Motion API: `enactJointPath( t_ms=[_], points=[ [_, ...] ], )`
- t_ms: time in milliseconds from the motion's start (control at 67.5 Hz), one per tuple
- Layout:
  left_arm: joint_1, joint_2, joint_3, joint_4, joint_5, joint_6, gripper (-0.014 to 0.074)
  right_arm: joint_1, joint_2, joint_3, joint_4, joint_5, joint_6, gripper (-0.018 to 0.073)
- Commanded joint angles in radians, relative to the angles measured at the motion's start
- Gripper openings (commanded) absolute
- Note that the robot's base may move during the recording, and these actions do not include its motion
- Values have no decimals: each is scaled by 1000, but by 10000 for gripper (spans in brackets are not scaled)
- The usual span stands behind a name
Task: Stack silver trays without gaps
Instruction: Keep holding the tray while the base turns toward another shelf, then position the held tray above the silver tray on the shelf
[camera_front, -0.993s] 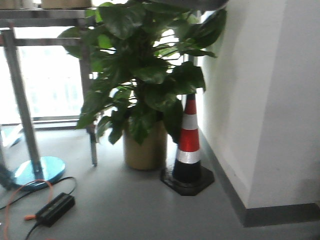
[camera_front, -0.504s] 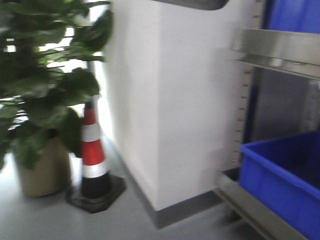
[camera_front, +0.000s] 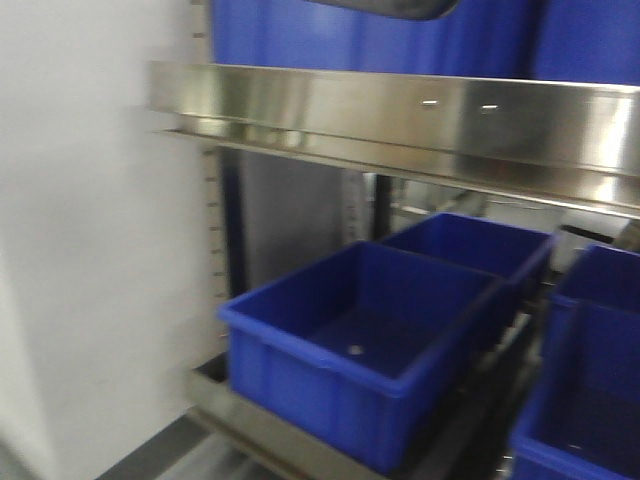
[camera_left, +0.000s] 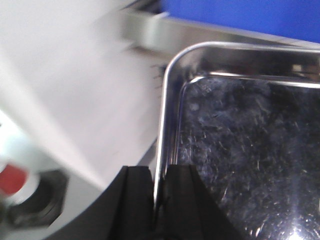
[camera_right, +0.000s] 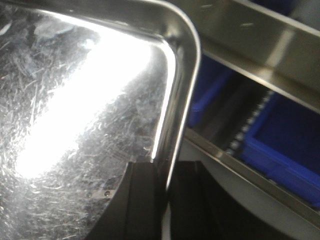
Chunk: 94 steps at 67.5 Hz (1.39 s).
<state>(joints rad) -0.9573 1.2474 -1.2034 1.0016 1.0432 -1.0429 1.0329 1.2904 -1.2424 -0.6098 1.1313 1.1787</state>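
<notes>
A single silver tray (camera_left: 240, 140) is held between both arms, its scratched shiny floor and rounded corners filling the wrist views. My left gripper (camera_left: 159, 180) is shut on the tray's left rim, one finger outside the wall and one inside. In the right wrist view the same tray (camera_right: 75, 125) glares with reflected light, and my right gripper (camera_right: 167, 175) is shut on its right rim near the corner. No other tray shows in any view.
A steel shelf rail (camera_front: 400, 110) runs across ahead. Below it stand blue bins: a near one (camera_front: 360, 340), one behind (camera_front: 470, 250) and one at right (camera_front: 590, 400). A white wall (camera_front: 90, 250) is at left. A traffic cone (camera_left: 12, 180) stands on the floor at lower left.
The front view has swung to the right, from the potted plant and cone, past the white wall corner, to the shelf with blue bins.
</notes>
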Motion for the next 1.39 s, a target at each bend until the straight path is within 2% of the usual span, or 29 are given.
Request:
enactJointPath(
  t_ms=[0,1378],
  points=[
    [-16,8,-6,-1,-117,-6,-17,17,5,-13,-12,-646,-18,-15],
    [-16,8,-6,-1,-117,-6,-17,17,5,-13,-12,-652,-18,-15]
  ],
)
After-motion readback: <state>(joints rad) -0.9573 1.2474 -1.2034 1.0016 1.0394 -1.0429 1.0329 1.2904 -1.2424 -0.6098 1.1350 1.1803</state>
